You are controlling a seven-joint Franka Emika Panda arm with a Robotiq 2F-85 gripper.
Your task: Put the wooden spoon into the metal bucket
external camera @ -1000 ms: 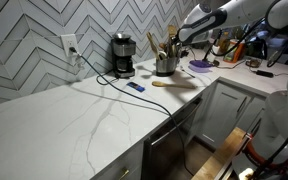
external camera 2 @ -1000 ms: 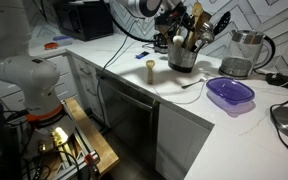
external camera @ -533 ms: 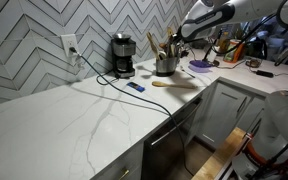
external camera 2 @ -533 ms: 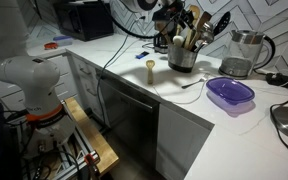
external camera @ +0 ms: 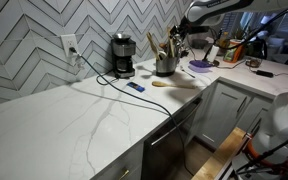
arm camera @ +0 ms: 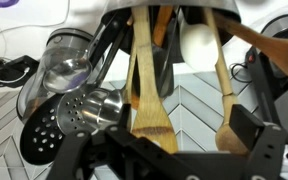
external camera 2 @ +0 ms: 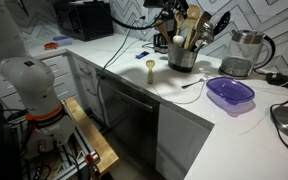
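Observation:
The metal bucket (external camera: 165,66) (external camera 2: 182,58) stands on the white counter beside the coffee maker, packed with upright utensils. My gripper (external camera: 180,36) (external camera 2: 170,20) hovers just above the utensil heads. In the wrist view the gripper (arm camera: 179,130) is open, its black fingers (arm camera: 252,128) spread wide and clasping nothing. A wooden spoon (arm camera: 230,118) stands free in the bucket close to the right finger, next to a flat wooden spatula (arm camera: 149,100). Steel ladles (arm camera: 89,112) and a white ball-headed tool (arm camera: 198,45) crowd the same bucket, its rim visible in this view.
A black-and-silver coffee maker (external camera: 122,55) stands beside the bucket, a cord trailing across the counter from a wall outlet (external camera: 70,45). Another wooden piece (external camera: 174,82) (external camera 2: 147,68) and a blue item (external camera: 136,87) lie on the counter. A purple bowl (external camera 2: 230,93), kettle (external camera 2: 239,52) and metal fork (external camera 2: 191,83) sit nearby.
The jaws went from shut to wide open above the bucket. The arm has lifted slightly. The wooden spoon now stands free among the other utensils.

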